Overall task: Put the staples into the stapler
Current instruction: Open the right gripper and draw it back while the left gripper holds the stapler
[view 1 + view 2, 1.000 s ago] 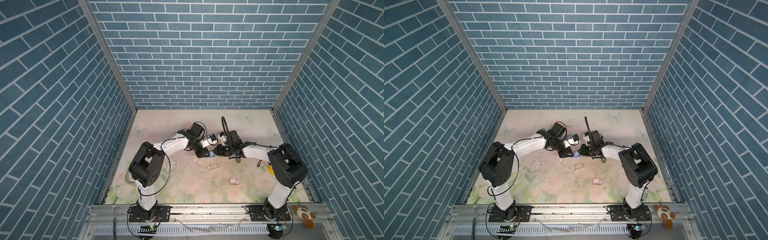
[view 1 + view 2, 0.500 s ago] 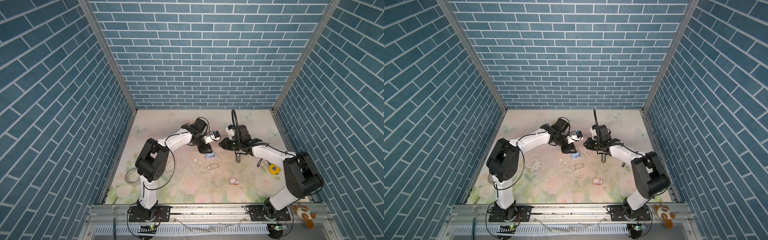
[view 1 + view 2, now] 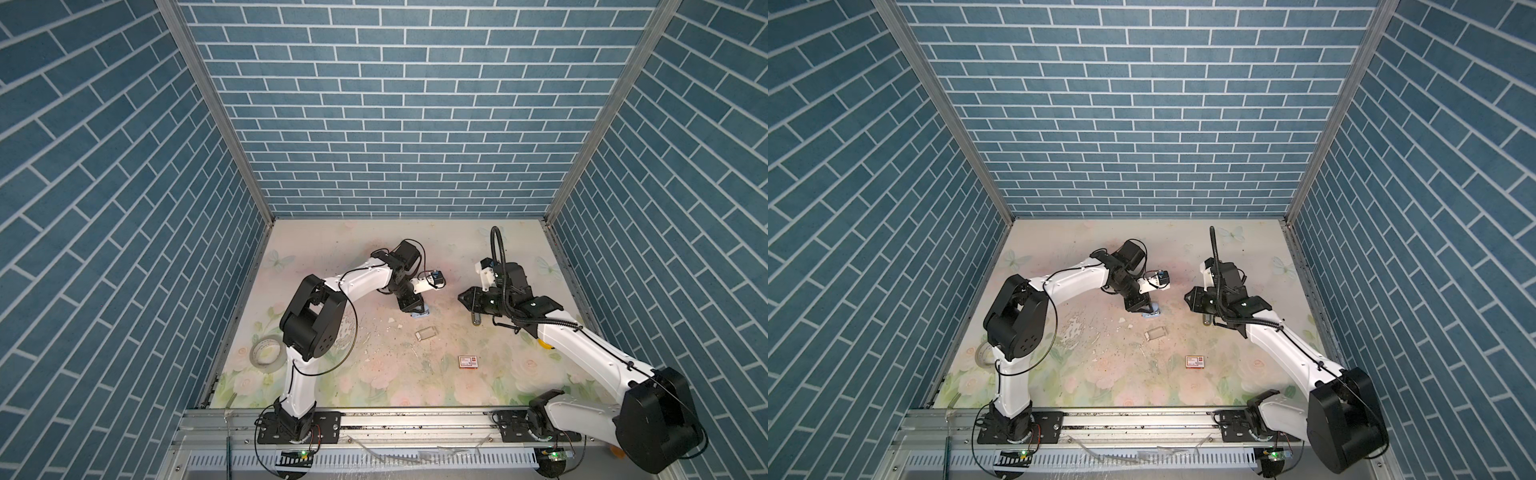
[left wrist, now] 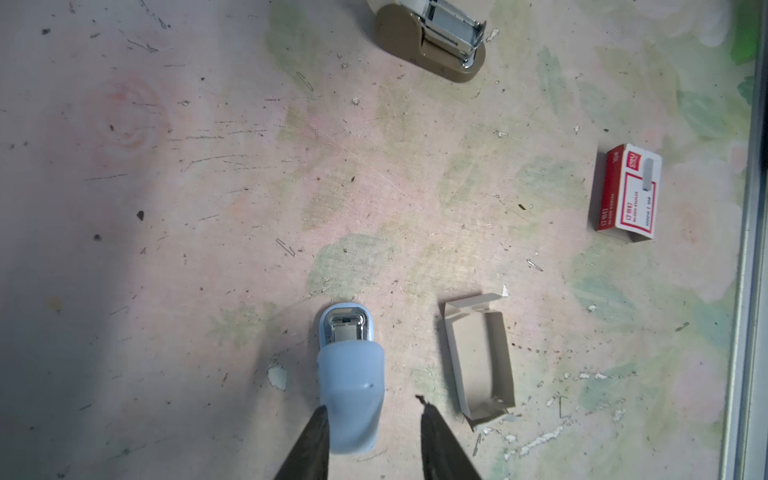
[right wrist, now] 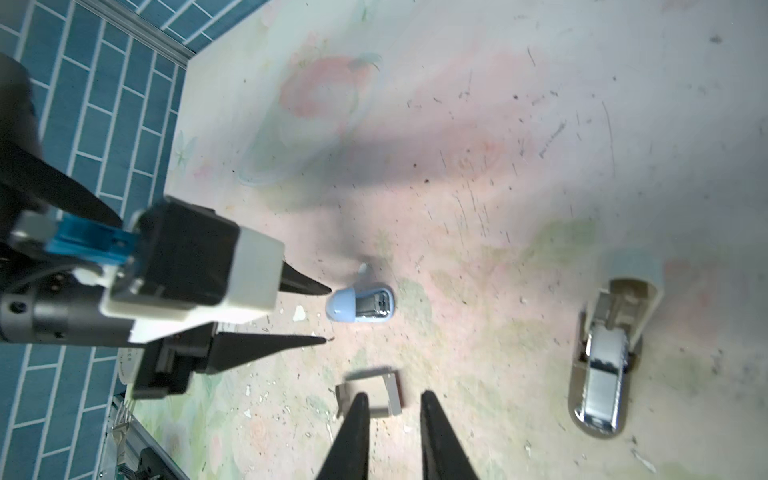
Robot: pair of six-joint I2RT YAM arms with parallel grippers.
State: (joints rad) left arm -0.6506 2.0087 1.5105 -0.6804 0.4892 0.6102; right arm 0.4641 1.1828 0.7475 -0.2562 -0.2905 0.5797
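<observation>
On the counter [image 3: 374, 365], blue stapler [image 4: 349, 374] lies long axis in line with left tool [image 4: 371, 403]; its tail sits between the parted fingers [image 4: 313, 440], one touching, not clamped. Pale tray [image 4: 478, 353] just beside it, looks empty. Right tool [image 5: 395, 394] parted, empty, farther off near tan stapler [image 5: 602, 365].

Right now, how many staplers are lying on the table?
2. A light blue stapler lies on the table at the tips of the left tool. A tan stapler, opened, lies near the right tool. Another could be hidden under the tools.
</observation>
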